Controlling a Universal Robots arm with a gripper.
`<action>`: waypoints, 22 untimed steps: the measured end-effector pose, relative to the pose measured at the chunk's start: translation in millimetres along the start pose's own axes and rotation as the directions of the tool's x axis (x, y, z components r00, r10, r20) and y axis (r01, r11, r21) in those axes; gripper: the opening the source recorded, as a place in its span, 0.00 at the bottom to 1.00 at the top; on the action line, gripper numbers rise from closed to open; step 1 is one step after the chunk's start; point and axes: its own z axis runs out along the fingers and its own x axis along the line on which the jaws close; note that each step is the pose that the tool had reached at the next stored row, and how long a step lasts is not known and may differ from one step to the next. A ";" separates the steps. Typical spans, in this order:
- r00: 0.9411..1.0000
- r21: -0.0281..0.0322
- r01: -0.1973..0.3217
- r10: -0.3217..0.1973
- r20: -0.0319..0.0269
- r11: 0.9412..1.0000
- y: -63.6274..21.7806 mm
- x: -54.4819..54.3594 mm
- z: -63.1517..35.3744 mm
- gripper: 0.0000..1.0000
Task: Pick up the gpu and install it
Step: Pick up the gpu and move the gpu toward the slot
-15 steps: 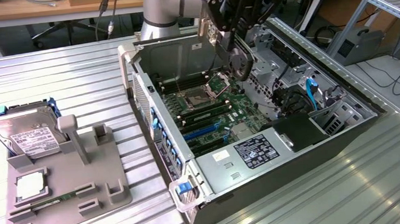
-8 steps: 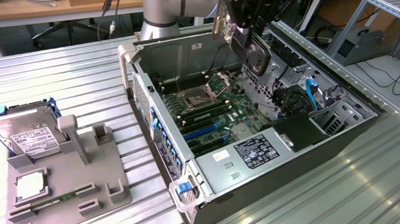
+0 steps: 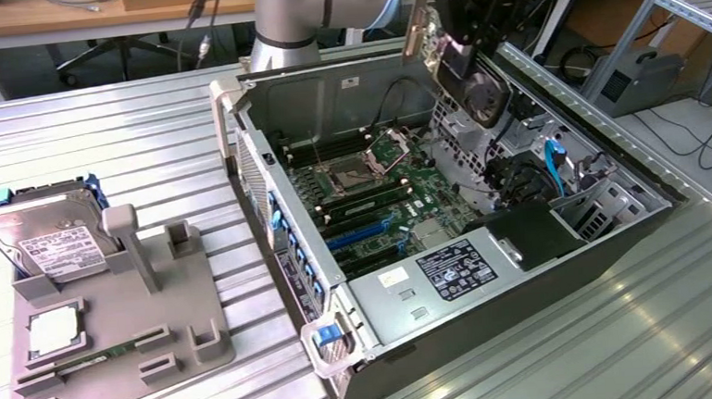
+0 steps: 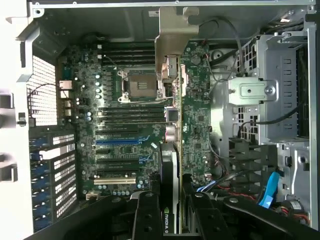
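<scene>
Black end effector [image 3: 471,39] pinching the thin, dark rectangular gpu [image 3: 479,94] with its pale metal bracket; card held on edge over the open grey computer case [image 3: 489,340], above the green motherboard [image 4: 195,100]; silver white-labelled hard drive [image 3: 50,241] well apart on the ribbed metal desk [image 3: 117,131].

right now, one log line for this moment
end effector: shut on gpu | gpu: held above motherboard in open computer case | install: not yet seated

gripper [image 4: 170,216] aloft, jaws clamped tight
</scene>
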 end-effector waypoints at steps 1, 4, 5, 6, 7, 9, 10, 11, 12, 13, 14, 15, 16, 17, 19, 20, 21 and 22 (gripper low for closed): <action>1.000 0.000 0.000 0.000 0.000 1.000 0.1 -4.1 0.2 0.27; 1.000 0.000 0.000 0.000 0.000 1.000 0.4 -14.7 0.5 0.27; 1.000 0.000 0.000 0.000 0.000 1.000 0.6 -21.1 0.6 0.27; 1.000 0.000 0.000 0.000 0.000 1.000 0.9 -27.9 0.8 0.27; 1.000 0.000 0.000 0.000 0.000 1.000 0.9 -30.9 0.9 0.27; 1.000 0.000 0.000 0.000 0.000 1.000 1.2 -36.9 1.1 0.27; 1.000 0.000 0.000 0.000 0.000 1.000 1.2 -39.2 1.2 0.27; 1.000 0.000 0.000 0.000 0.000 1.000 1.3 -42.0 1.2 0.27; 1.000 0.000 0.000 0.000 0.000 1.000 1.4 -44.4 1.3 0.27; 1.000 0.000 0.000 0.000 0.000 1.000 1.4 -46.3 1.4 0.27; 1.000 0.000 0.000 0.000 0.000 1.000 1.5 -48.7 1.4 0.27; 1.000 0.000 0.000 0.000 0.000 1.000 1.6 -51.4 1.5 0.27; 1.000 0.000 0.000 0.000 0.000 1.000 1.6 -53.8 1.6 0.27; 1.000 0.000 0.000 0.000 0.000 1.000 1.8 -57.3 1.7 0.27; 1.000 0.000 0.000 0.000 0.000 1.000 2.0 -64.2 1.9 0.27; 1.000 0.000 0.000 0.000 0.000 1.000 2.1 -68.1 2.0 0.27; 1.000 0.000 0.000 0.000 0.000 1.000 2.1 -70.0 2.0 0.27; 1.000 0.000 0.000 0.000 0.000 1.000 2.2 -72.8 2.1 0.27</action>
